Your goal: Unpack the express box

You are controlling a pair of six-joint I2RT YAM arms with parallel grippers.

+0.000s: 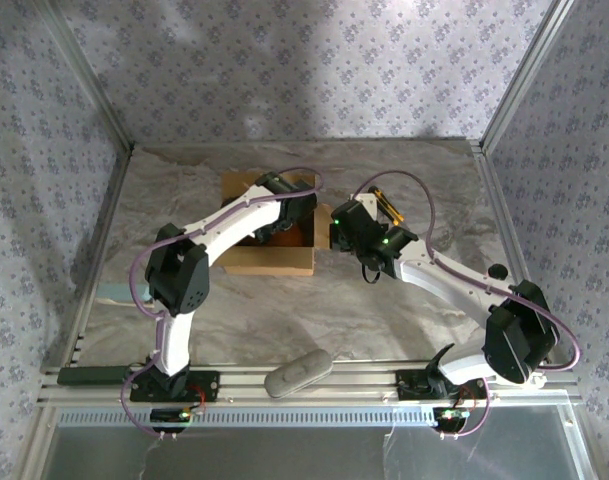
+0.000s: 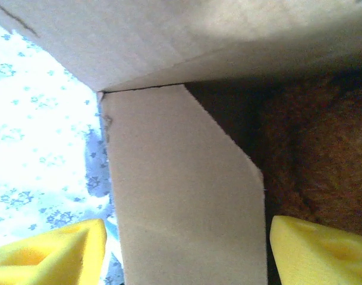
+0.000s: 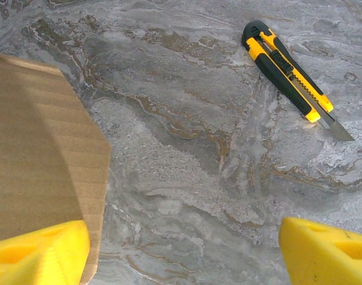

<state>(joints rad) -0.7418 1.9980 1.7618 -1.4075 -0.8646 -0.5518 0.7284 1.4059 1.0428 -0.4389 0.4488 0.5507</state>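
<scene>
The express box (image 1: 269, 262), open brown cardboard, stands at mid-table with a fuzzy brown plush (image 1: 284, 238) inside it. My left gripper (image 1: 290, 203) reaches over the box's left wall. In the left wrist view its yellow fingertips (image 2: 50, 255) stand apart on either side of an upright cardboard flap (image 2: 181, 178), one outside the box and one inside beside the plush (image 2: 323, 148). My right gripper (image 1: 344, 235) hovers just right of the box. It (image 3: 183, 255) is open over bare table, with a flap's edge (image 3: 38, 148) by its left finger.
A yellow-and-black utility knife (image 3: 287, 71) with its blade out lies on the marble table (image 3: 186, 166), right of the box and behind the right gripper (image 1: 384, 205). A grey oblong object (image 1: 297, 372) rests on the front rail. Patterned walls enclose the table.
</scene>
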